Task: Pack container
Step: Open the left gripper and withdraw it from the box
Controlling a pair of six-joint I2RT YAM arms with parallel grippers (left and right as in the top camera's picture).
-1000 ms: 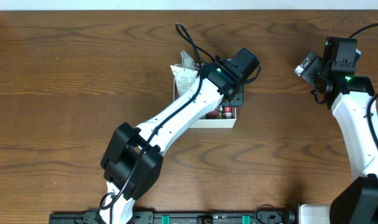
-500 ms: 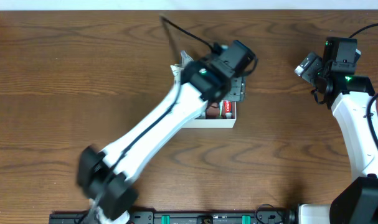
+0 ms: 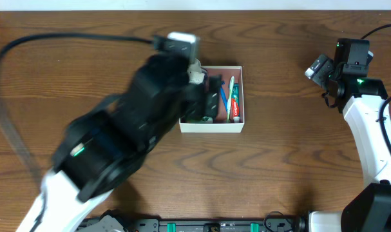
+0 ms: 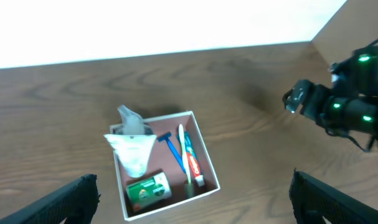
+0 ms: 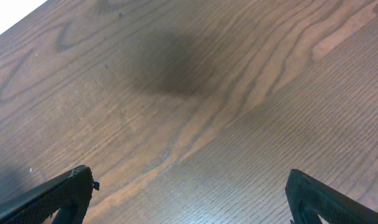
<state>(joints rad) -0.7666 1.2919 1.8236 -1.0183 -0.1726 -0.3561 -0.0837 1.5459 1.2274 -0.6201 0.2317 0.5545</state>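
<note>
The container [image 4: 205, 153], a white-walled box with a reddish-brown floor, sits on the wood table [image 4: 251, 93]. Inside lie a white pouch [image 4: 134, 148], a green packet [image 4: 149, 188], a blue razor [image 4: 172, 148] and a toothpaste tube [image 4: 190, 155]. My left gripper [image 4: 193, 190] hovers high above its near edge, open, with nothing between its fingers [image 4: 70, 200]. In the overhead view my raised, blurred left arm [image 3: 137, 122] hides the left part of the container [image 3: 241, 96]. My right gripper [image 5: 192, 194] stands open over bare wood, far right of the box.
The right arm [image 3: 366, 122] occupies the table's right side, its gripper [image 3: 317, 67] near the far edge. A white wall [image 4: 145, 25] borders the table's far edge. A black rail [image 3: 214, 225] runs along the near edge.
My left gripper has opened and risen out of the container, and the arm has swung up and left. The items now show lying in the box. The right arm has not moved.
</note>
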